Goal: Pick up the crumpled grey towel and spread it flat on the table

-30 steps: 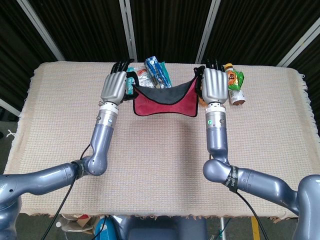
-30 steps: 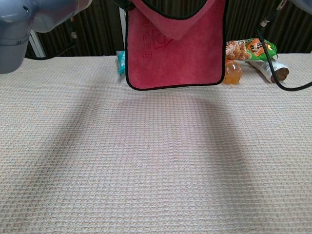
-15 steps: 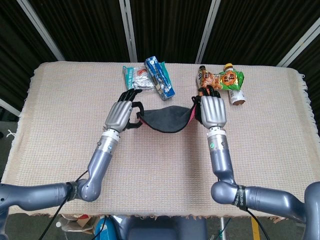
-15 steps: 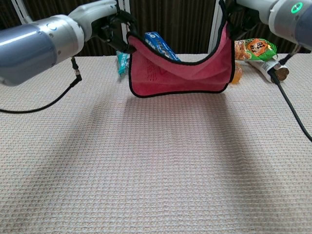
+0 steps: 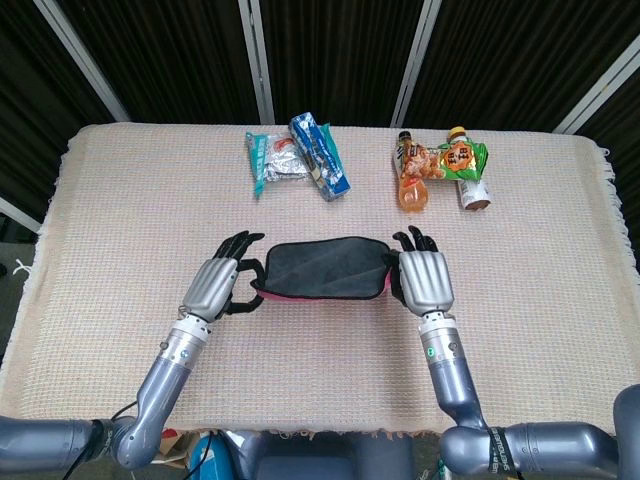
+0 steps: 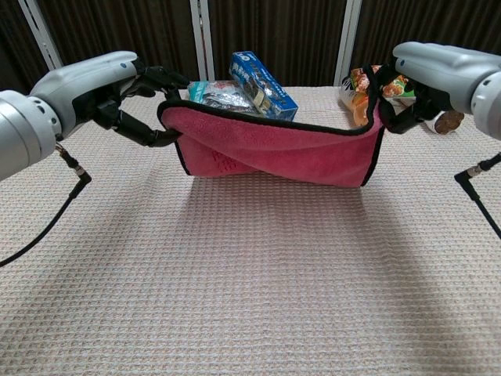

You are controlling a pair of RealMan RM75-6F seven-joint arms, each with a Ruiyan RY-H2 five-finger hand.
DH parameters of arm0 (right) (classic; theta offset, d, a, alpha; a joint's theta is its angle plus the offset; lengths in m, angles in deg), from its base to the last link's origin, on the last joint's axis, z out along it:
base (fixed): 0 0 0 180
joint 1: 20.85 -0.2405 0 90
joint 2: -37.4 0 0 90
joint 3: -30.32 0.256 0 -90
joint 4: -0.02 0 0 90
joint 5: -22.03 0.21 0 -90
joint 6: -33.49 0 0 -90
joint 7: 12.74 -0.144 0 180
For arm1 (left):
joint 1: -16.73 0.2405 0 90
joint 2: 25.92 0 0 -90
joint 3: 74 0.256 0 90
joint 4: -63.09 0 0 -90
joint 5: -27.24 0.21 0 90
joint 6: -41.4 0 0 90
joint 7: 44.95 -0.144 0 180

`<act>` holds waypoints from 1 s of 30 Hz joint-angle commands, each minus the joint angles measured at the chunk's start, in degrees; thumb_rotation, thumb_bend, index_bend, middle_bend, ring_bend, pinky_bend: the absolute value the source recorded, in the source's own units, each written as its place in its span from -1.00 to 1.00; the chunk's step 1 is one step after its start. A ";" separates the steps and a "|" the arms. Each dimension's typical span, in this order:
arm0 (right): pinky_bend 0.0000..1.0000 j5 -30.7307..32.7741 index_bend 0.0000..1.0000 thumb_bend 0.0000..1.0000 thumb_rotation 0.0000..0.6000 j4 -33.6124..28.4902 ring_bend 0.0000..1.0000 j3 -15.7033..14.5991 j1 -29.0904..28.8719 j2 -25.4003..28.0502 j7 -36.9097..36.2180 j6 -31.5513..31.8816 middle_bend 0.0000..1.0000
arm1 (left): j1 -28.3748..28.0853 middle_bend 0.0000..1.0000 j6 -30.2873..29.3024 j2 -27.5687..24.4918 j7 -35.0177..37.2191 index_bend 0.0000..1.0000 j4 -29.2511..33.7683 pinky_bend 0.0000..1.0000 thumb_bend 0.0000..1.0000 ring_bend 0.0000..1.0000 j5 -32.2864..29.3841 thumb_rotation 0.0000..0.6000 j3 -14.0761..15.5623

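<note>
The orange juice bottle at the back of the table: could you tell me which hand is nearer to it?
Right. The right hand is just in front of the bottle; the left hand is far across.

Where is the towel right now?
In the head view the towel hangs mid-table, held between the left hand and right hand, nearer than the snack packets.

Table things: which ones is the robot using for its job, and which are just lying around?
For the job:
soft towel, grey on top and pink underneath
left robot hand and right robot hand, each holding one end

Just lying about:
blue cardboard box
silvery snack packet
orange drink bottle
green-and-orange snack bag
</note>
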 commanded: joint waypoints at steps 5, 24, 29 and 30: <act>-0.62 -3.86 0.42 0.34 1.00 -1.57 -0.78 -4.78 3.67 -1.16 0.19 2.08 -0.52 | 3.82 -0.82 -1.01 -0.83 1.89 0.34 1.35 -0.96 -0.04 -1.00 4.00 1.00 4.72; -0.62 -9.40 0.42 0.34 1.00 1.05 -0.78 -9.46 9.01 -3.56 -0.28 1.40 -0.52 | 8.43 -0.82 0.36 0.58 3.37 0.34 -1.31 -0.96 -0.03 -1.00 9.21 1.00 9.07; -0.62 -9.88 0.42 0.34 1.00 2.59 -0.78 -9.82 9.74 -4.79 0.44 0.76 -0.52 | 9.23 -0.82 1.41 1.76 3.50 0.34 -3.19 -0.96 -0.03 -1.00 8.44 1.00 9.33; -0.62 -9.80 0.42 0.34 1.00 2.87 -0.78 -9.84 9.85 -5.07 0.54 0.48 -0.52 | 9.37 -0.82 1.69 2.01 3.56 0.34 -3.68 -0.96 -0.03 -1.00 8.14 1.00 9.32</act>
